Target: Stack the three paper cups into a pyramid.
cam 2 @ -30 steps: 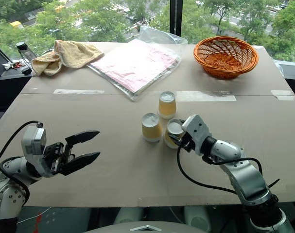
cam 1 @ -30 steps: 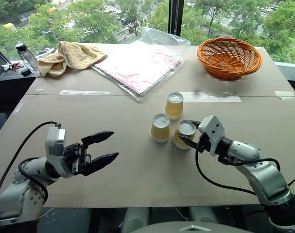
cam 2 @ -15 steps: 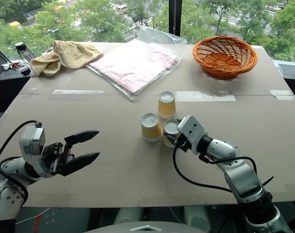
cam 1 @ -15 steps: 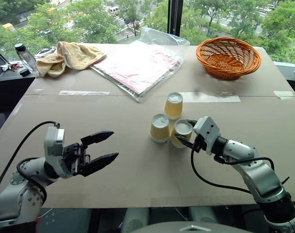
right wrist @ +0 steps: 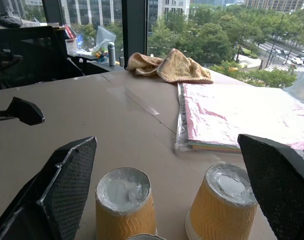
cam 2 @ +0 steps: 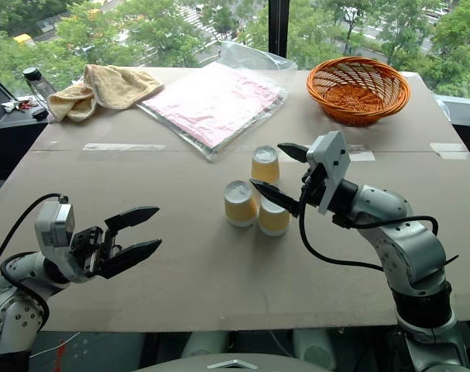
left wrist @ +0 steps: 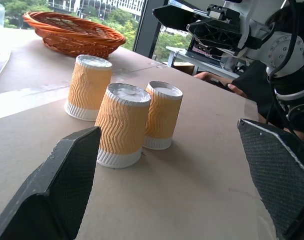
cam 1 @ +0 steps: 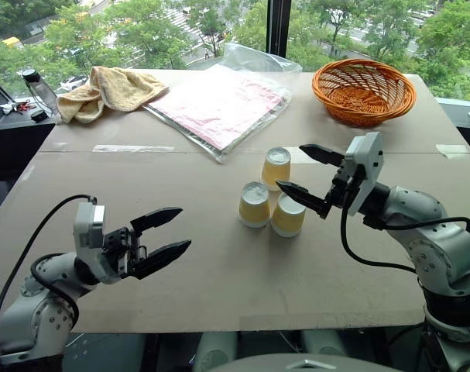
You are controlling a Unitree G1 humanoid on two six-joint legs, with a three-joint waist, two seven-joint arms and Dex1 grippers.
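Hovering my right gripper (cam 1: pixel 310 172) with jaws wide and empty, I had the far cup (cam 1: pixel 277 168) just beside it — upside down, left gripper (cam 1: pixel 167 235) also agape, well apart.

Both arms were built of rounded silver-grey segments joined by darker black collars. Each wrist carried a boxy pale-grey camera housing, and a thin black cable looped loosely from it back along the forearm. The left gripper (cam 1: pixel 159 236) and the right gripper (cam 1: pixel 308 177) each ended in two black, tapering, pointed fingers, whose broad inner pads (left wrist: pixel 69 182) bore a fine cross-hatched texture.
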